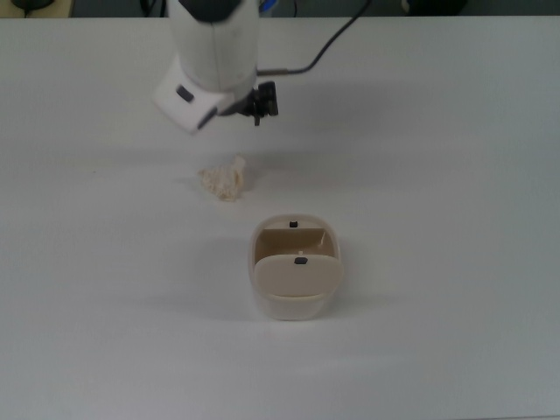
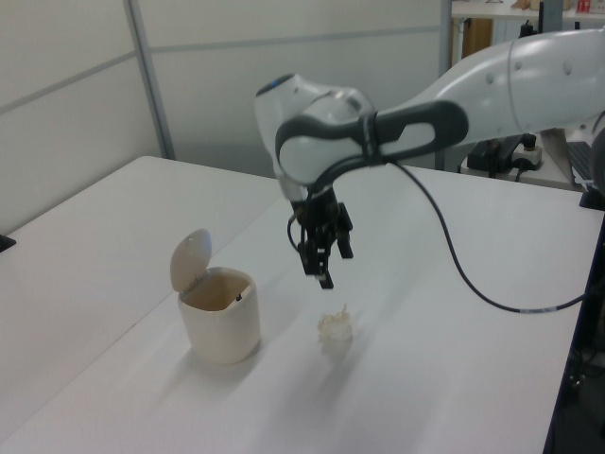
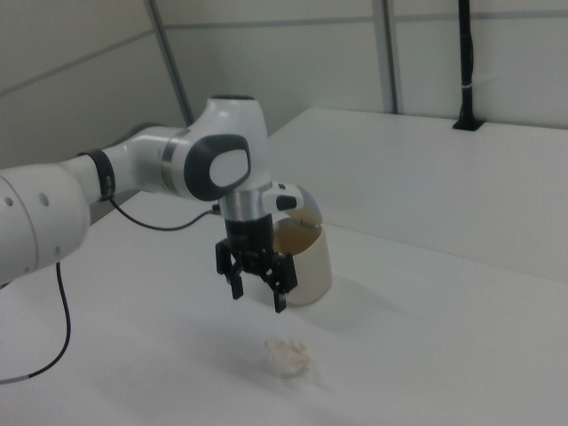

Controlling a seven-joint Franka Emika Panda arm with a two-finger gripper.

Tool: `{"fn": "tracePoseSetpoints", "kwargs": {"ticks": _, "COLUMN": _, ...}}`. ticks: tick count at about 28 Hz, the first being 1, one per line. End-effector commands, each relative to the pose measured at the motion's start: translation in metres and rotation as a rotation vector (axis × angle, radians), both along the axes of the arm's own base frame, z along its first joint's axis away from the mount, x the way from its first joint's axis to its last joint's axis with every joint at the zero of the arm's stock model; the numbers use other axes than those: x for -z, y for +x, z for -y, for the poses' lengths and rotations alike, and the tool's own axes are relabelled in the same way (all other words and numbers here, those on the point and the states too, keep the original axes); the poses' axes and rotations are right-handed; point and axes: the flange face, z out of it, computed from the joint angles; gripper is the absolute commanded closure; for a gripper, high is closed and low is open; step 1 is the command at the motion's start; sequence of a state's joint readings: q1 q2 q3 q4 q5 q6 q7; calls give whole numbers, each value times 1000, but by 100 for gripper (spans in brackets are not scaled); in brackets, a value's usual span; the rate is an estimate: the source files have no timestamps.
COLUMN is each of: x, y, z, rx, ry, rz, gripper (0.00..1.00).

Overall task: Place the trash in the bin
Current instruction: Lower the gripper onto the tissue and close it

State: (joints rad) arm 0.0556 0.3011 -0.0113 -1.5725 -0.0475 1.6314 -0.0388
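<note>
1. while its fingers are spread apart and hold nothing, the end effector hangs above the white tabletop, over the trash.
2. the crumpled paper wad lies on the tabletop near the bin, apart from it.
3. the bin's flap lid stands open.
</note>
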Motion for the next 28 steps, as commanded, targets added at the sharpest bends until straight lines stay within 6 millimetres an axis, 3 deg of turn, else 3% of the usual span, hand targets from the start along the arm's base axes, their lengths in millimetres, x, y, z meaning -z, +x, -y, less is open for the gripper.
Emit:
{"fn": "tracePoseSetpoints", "kwargs": {"ticks": 1, "x": 39, "y": 7, "z": -10, "rx": -38, "ry": -27, "rz": -28, "gripper": 0}}
{"fn": "tracePoseSetpoints", "kwargs": {"ticks": 6, "x": 78, "y": 12, "z": -22, "rx": -61, "ry": -30, "rz": -36, "gripper": 0}}
{"fn": "tracePoseSetpoints", "kwargs": {"ticks": 10, "x": 97, "y": 16, "z": -23, "rx": -63, "ry": -33, "rz": -39, "gripper": 17}}
{"fn": "tracePoseSetpoints", "kwargs": {"ticks": 11, "x": 105, "y": 16, "z": -22, "rx": -70, "ry": -47, "rz": -50, "gripper": 31}}
{"fn": "tracePoseSetpoints", "kwargs": {"ticks": 15, "x": 118, "y": 14, "z": -29, "rx": -105, "ry": -86, "rz": -70, "gripper": 62}}
{"fn": "tracePoseSetpoints", "kwargs": {"ticks": 16, "x": 121, "y": 12, "z": -31, "rx": -111, "ry": -94, "rz": -76, "gripper": 77}}
{"fn": "tracePoseSetpoints", "kwargs": {"ticks": 20, "x": 122, "y": 12, "z": -33, "rx": -115, "ry": -96, "rz": -78, "gripper": 100}}
{"fn": "tracePoseSetpoints", "kwargs": {"ticks": 28, "x": 109, "y": 13, "z": -31, "rx": -110, "ry": -95, "rz": -58, "gripper": 100}}
